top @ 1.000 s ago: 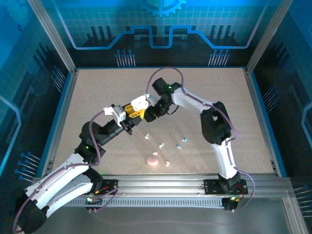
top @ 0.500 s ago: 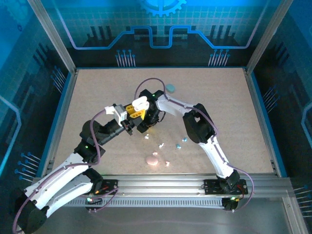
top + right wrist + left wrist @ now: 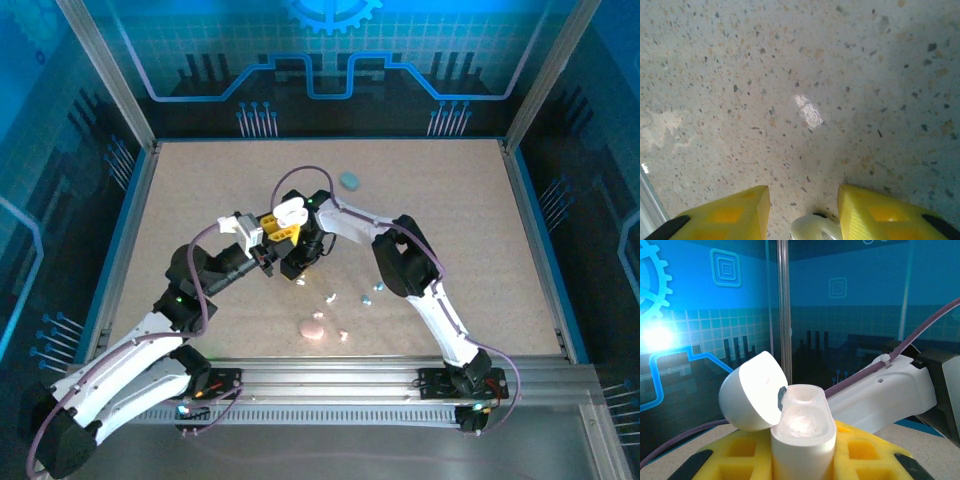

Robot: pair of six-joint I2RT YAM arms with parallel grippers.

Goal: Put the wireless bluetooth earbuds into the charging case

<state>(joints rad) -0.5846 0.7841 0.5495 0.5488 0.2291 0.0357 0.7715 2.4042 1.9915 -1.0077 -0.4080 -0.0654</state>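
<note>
I see a speckled beige counter [image 3: 200, 190] inside a blue-lit enclosure, with both arms reaching in towards its middle.

The left tool [image 3: 272, 230] is clamped on a white charging case [image 3: 802, 435], which stands upright between its yellow fingers, raised above the counter. The lid [image 3: 747, 397] of the case is flipped open and leans away to the left of the wrist picture. Two rounded wells show in the top of the case, and both look empty.

The right arm bends over from the right and points its right tool [image 3: 802, 200] down at a slant at the counter, just beside the held case. Its yellow fingers stand apart. A white earbud [image 3: 812, 229] lies on the counter between them at the bottom edge of the wrist picture. It sits close to the finger on the right of that picture, with a clear gap to the other finger. A small pale patch [image 3: 808, 112] marks the bare counter ahead of the tool.

The other earbuds [image 3: 330, 297] lie loose on the counter, nearer the arm bases than the two tools. Two of them are teal [image 3: 365, 299] and lie close together. A pink case [image 3: 313, 328] rests near them, towards the front edge. A teal case [image 3: 349, 180] lies well apart, towards the back.
</note>
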